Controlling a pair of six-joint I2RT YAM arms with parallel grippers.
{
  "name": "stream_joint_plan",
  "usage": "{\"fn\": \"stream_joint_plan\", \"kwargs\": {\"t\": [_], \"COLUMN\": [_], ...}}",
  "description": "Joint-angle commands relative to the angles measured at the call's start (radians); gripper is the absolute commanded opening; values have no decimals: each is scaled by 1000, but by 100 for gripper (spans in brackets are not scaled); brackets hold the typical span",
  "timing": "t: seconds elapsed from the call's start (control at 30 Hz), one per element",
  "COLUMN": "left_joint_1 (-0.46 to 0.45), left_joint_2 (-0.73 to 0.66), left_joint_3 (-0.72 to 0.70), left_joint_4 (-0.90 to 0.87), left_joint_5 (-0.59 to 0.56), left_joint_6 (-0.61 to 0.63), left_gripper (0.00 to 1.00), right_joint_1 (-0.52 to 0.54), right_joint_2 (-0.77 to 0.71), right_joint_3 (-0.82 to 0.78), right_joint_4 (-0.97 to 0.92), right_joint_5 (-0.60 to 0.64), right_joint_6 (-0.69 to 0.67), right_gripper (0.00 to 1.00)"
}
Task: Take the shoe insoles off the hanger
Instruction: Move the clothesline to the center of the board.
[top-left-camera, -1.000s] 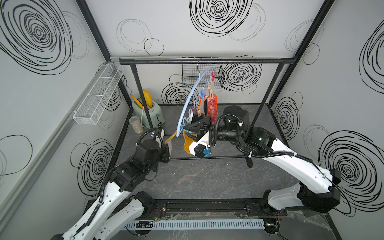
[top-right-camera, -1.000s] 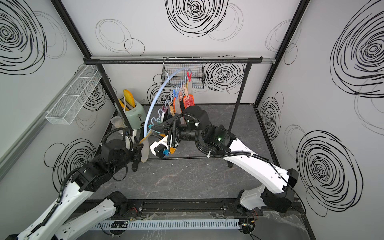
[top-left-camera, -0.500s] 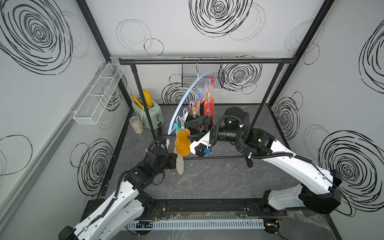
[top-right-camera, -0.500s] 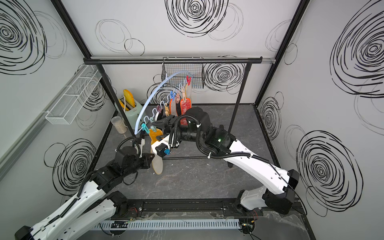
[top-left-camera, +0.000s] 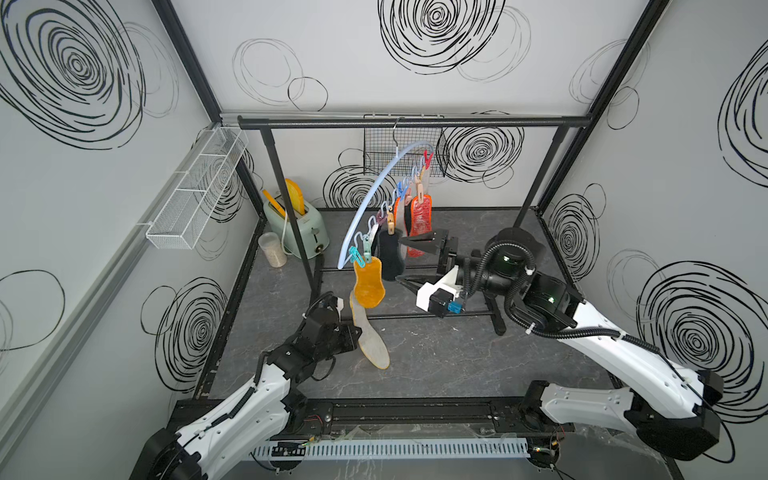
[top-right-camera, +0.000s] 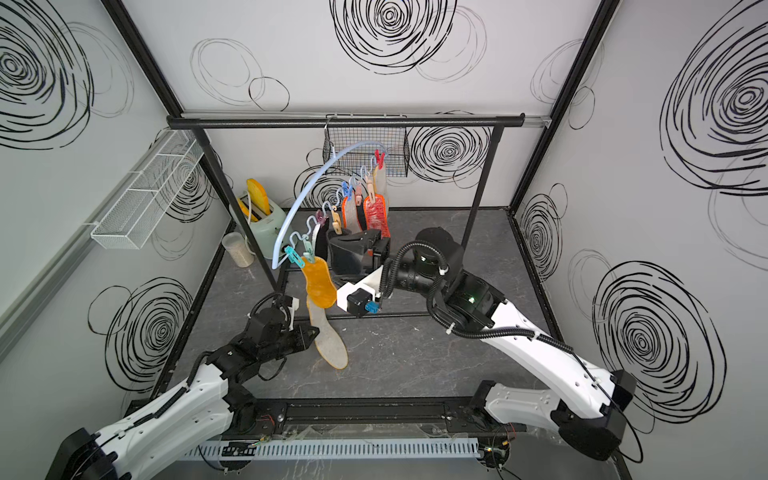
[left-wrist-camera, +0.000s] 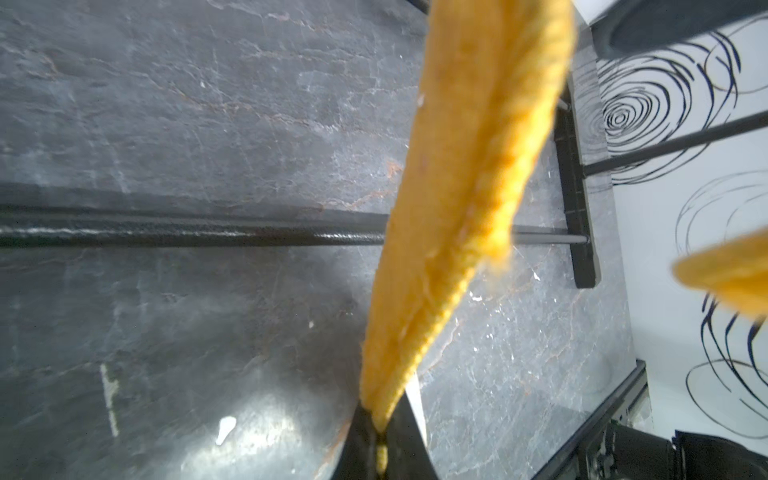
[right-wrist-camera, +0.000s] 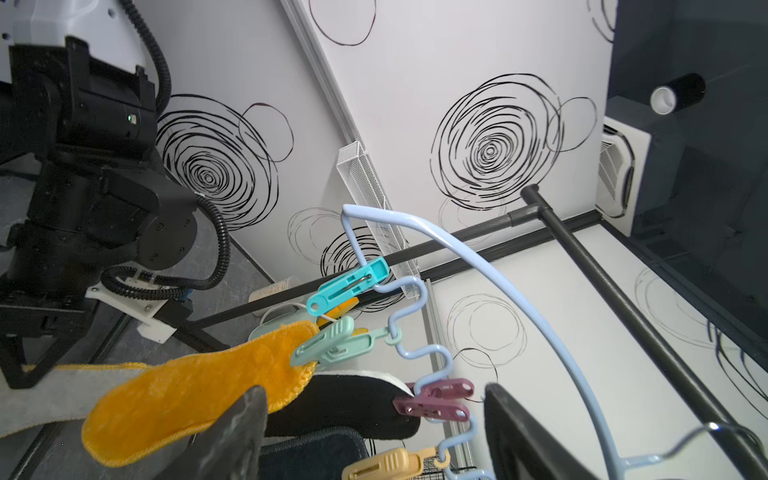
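- Left wrist view: our left gripper (left-wrist-camera: 381, 453) is closed tight on the edge of the held insole (left-wrist-camera: 469, 166), which looks free of every peg and stands steeply over the desk (top-left-camera: 436, 361), toward its front edge.
- Our right gripper (top-left-camera: 399, 259) is wide open and holds nothing.
- The black insole (top-left-camera: 388, 255) hangs long axis down from the hanger (top-left-camera: 374, 187), just ahead of these jaws; the right arm is clearly nearer.
- The purple peg (right-wrist-camera: 432, 401) seems to grip its top; the orange insole (top-left-camera: 368, 286) at the hanger's lower end hangs just beside and may be in the way.
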Motion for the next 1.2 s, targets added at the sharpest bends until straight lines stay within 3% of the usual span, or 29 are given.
{"fn": "stream_joint_plan", "kwargs": {"t": [0.0,0.2,0.33,0.5,0.57,0.73,0.97,1.17], "left_joint_1": [46,114,122,139,143,157,180,198], "left_joint_2": [78,228,295,395,429,481,580,669], "left_joint_3": [-36,-59,-60,-40,-16,37,105,158], "left_joint_4": [171,340,396,486,491,489,511,541], "left_joint_5": [-11,42,10,50,55,64,91,117], "left_joint_6": [-22,-3,18,15,26,56,81,86], "left_gripper": [0,0,0,0,0,0,0,0], "right_joint_1": [-9,-10,-10,-15,-19,-90,-374,-477], "right_joint_2": [-117,-405,-495,-474,-481,-451,-376,-235], "right_joint_3": [-128,-529,-666,-724,-828,-951,-1044,-1046], "right_joint_4": [159,357,407,463,578,560,533,500], "right_joint_5": [-27,17,50,286,434,577,386,356], "right_joint_6": [157,372,490,725,915,1158,1433,1511], "right_gripper": [83,84,83,86,83,79,73,69]}}
